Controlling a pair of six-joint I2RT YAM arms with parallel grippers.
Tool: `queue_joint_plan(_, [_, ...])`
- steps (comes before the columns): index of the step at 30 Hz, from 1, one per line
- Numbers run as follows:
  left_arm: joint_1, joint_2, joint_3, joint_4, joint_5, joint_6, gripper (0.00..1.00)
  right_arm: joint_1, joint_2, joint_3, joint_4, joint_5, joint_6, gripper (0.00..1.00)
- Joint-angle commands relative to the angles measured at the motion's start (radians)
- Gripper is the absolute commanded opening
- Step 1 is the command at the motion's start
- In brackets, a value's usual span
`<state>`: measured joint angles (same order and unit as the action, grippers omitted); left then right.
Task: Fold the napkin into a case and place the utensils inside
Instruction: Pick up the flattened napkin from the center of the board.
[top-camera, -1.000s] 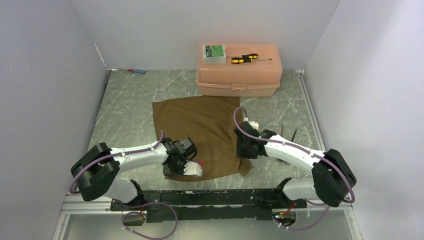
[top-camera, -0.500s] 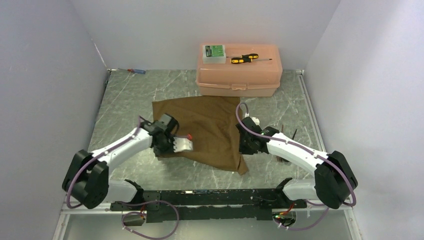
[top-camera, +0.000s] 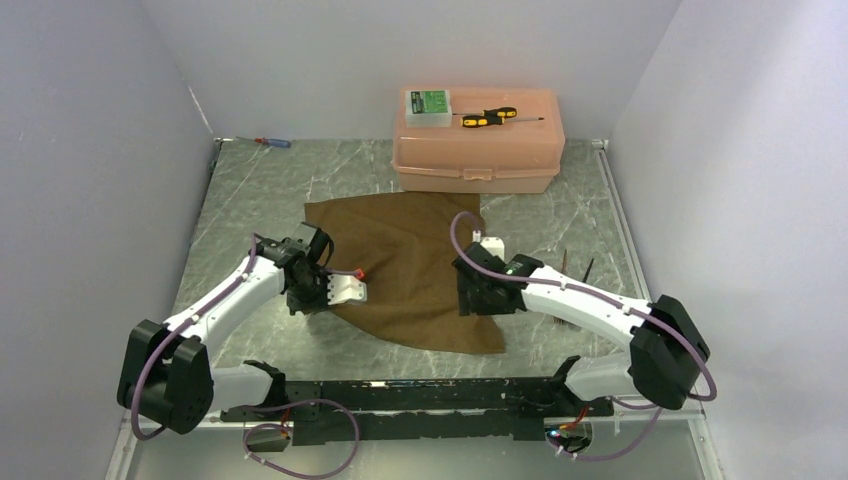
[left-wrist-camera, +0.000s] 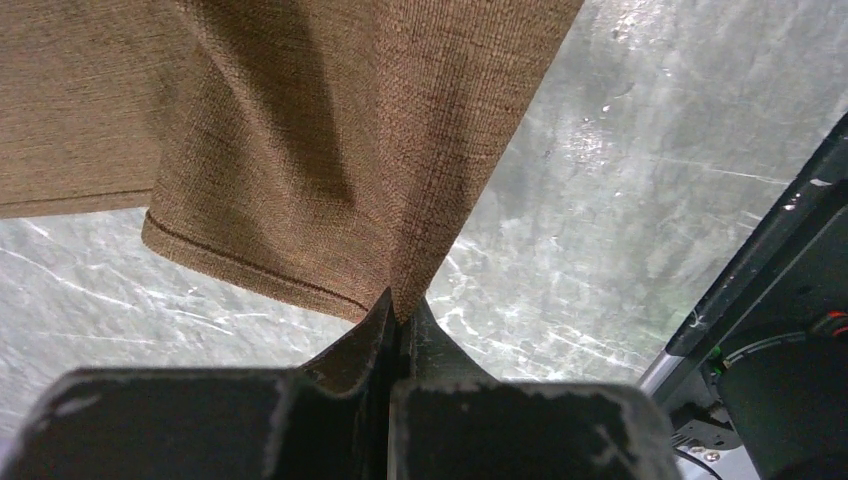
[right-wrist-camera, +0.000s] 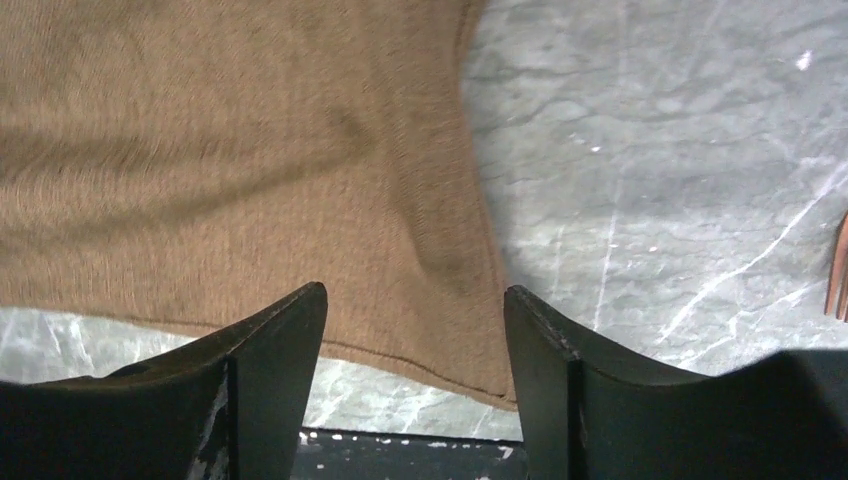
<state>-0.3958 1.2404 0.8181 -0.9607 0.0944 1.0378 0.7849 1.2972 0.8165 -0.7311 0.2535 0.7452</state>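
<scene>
The dark-brown napkin (top-camera: 410, 262) lies spread on the marble table, its near edge running slantwise. My left gripper (top-camera: 315, 300) is at the napkin's left side. In the left wrist view this gripper (left-wrist-camera: 400, 305) is shut on a pinched fold of the napkin (left-wrist-camera: 330, 150), which hangs lifted off the table. My right gripper (top-camera: 478, 297) hovers over the napkin's right part. It stands open (right-wrist-camera: 415, 295) with the napkin's hemmed near-right corner (right-wrist-camera: 440, 260) flat below it, not held. The thin dark utensils (top-camera: 586, 268) lie on the table right of the right gripper, partly under the forearm.
A pink plastic box (top-camera: 478, 160) stands at the back, with a green-labelled case (top-camera: 428, 104) and a yellow-and-black screwdriver (top-camera: 488, 118) on its lid. A blue-and-red screwdriver (top-camera: 272, 142) lies at the far left corner. Walls close in both sides; a black rail (top-camera: 420, 395) runs along the near edge.
My left gripper shut on the napkin's near-left corner and carried it away from the near edge, toward the left. My right gripper closed, then opened, leaving the near-right corner flat.
</scene>
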Motion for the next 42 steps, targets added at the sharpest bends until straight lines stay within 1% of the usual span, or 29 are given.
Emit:
queue_joint_plan(1, [0.003, -0.024, -0.007, -0.033, 0.055, 0.019, 0.03, 0.079, 0.043, 0.041, -0.103, 0.082, 0.053, 0.72])
queue_joint_plan(4, [0.004, -0.032, -0.007, -0.039, 0.057, 0.005, 0.03, 0.115, 0.035, 0.002, -0.180, 0.104, 0.136, 0.78])
queue_joint_plan(7, [0.004, -0.042, -0.015, -0.035, 0.051, 0.000, 0.03, 0.120, -0.002, -0.053, -0.215, 0.107, 0.207, 0.84])
queue_joint_plan(8, [0.004, -0.044, -0.016, -0.032, 0.052, -0.004, 0.03, 0.119, -0.012, -0.072, -0.206, 0.094, 0.218, 0.85])
queue_joint_plan(11, [0.003, -0.038, -0.015, -0.020, 0.046, -0.019, 0.03, 0.119, -0.021, -0.123, -0.108, 0.022, 0.210, 0.84])
queue_joint_plan(13, [0.004, -0.033, -0.004, -0.022, 0.051, -0.033, 0.03, 0.119, -0.014, -0.149, -0.032, -0.027, 0.189, 0.80])
queue_joint_plan(15, [0.003, -0.034, 0.007, -0.031, 0.051, -0.040, 0.03, 0.119, -0.010, -0.150, -0.001, -0.042, 0.169, 0.71])
queue_joint_plan(16, [0.003, -0.039, 0.013, -0.037, 0.051, -0.042, 0.03, 0.119, -0.017, -0.147, 0.010, -0.043, 0.158, 0.63])
queue_joint_plan(17, [0.003, -0.043, 0.020, -0.044, 0.053, -0.041, 0.03, 0.117, -0.030, -0.144, 0.018, -0.039, 0.150, 0.51])
queue_joint_plan(18, [0.004, -0.046, 0.029, -0.052, 0.055, -0.041, 0.03, 0.109, -0.055, -0.140, 0.021, -0.034, 0.141, 0.37])
queue_joint_plan(19, [0.004, -0.047, 0.041, -0.062, 0.057, -0.045, 0.03, 0.100, -0.075, -0.135, 0.018, -0.028, 0.134, 0.17])
queue_joint_plan(20, [0.005, -0.046, 0.056, -0.074, 0.063, -0.051, 0.03, 0.093, -0.096, -0.128, 0.010, -0.020, 0.131, 0.01])
queue_joint_plan(22, [0.006, -0.046, 0.094, -0.110, 0.085, -0.064, 0.03, 0.083, -0.137, -0.119, -0.008, -0.018, 0.125, 0.00])
queue_joint_plan(26, [0.006, -0.057, 0.167, -0.203, 0.134, -0.083, 0.03, 0.081, -0.168, -0.077, -0.129, -0.059, 0.130, 0.00])
queue_joint_plan(31, [0.006, -0.099, 0.181, -0.354, 0.119, -0.072, 0.03, 0.100, -0.189, -0.023, -0.294, -0.145, 0.147, 0.00])
queue_joint_plan(36, [0.006, -0.150, 0.190, -0.491, 0.151, -0.064, 0.03, 0.141, -0.210, 0.011, -0.383, -0.189, 0.169, 0.00])
queue_joint_plan(39, [0.005, -0.171, 0.191, -0.519, 0.156, -0.055, 0.03, 0.149, -0.197, 0.039, -0.419, -0.179, 0.163, 0.00])
queue_joint_plan(42, [0.006, -0.167, 0.197, -0.478, 0.136, -0.066, 0.04, 0.140, -0.157, 0.092, -0.426, -0.146, 0.146, 0.00])
